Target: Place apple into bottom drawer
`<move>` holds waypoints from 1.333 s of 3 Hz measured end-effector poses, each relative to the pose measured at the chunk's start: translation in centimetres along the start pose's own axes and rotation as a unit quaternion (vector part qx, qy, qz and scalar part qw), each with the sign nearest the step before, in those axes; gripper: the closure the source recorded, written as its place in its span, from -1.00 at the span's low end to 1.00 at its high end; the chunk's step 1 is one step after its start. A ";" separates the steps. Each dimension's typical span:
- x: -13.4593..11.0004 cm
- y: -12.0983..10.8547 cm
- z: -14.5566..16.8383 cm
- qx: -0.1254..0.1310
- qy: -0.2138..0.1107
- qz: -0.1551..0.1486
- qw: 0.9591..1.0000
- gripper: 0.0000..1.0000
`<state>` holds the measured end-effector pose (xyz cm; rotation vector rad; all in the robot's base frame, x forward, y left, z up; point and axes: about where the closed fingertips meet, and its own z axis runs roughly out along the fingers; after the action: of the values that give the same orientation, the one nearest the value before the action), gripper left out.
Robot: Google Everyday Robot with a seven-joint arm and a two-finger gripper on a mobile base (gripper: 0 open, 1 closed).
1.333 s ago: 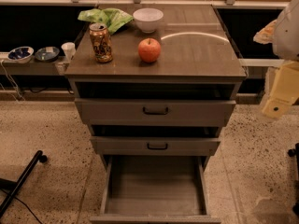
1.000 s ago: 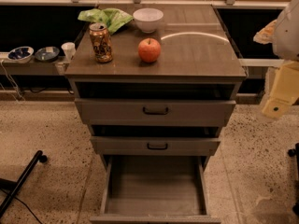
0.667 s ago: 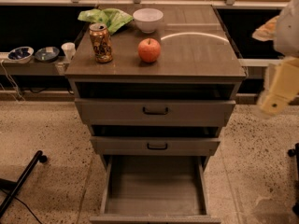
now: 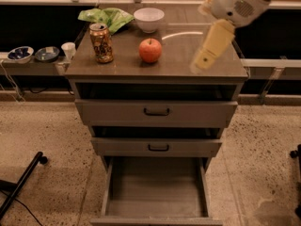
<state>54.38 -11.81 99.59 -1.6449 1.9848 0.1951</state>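
Note:
The apple (image 4: 150, 50), red-orange with a short stem, stands on the cabinet top (image 4: 117, 60), right of a soda can (image 4: 101, 43). The bottom drawer (image 4: 156, 187) is pulled out toward me and its flat floor is bare. The two shallower drawers above it, with black handles, stand slightly ajar. My gripper (image 4: 203, 60) hangs from the white arm at the upper right, over the right part of the cabinet top, to the right of the apple and apart from it.
A white bowl (image 4: 148, 19) and a green bag (image 4: 106, 18) lie at the back of the cabinet top. Small bowls (image 4: 20, 53) and a white cup (image 4: 68, 50) sit on a low shelf at left. A black leg (image 4: 21, 185) crosses the floor at lower left.
My arm has swung left from the right edge of the view to above the right part of the cabinet top. The apple, the can and the drawers have not moved.

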 end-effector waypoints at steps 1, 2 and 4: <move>-2.0 -3.8 3.9 0.028 -0.062 0.045 0.997 -1.00; -0.6 -5.6 9.1 0.041 -0.095 0.102 0.989 -1.00; -2.9 -6.7 10.3 0.052 -0.150 0.091 0.983 -1.00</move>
<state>64.22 -6.32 93.91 -1.2844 1.8768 0.3785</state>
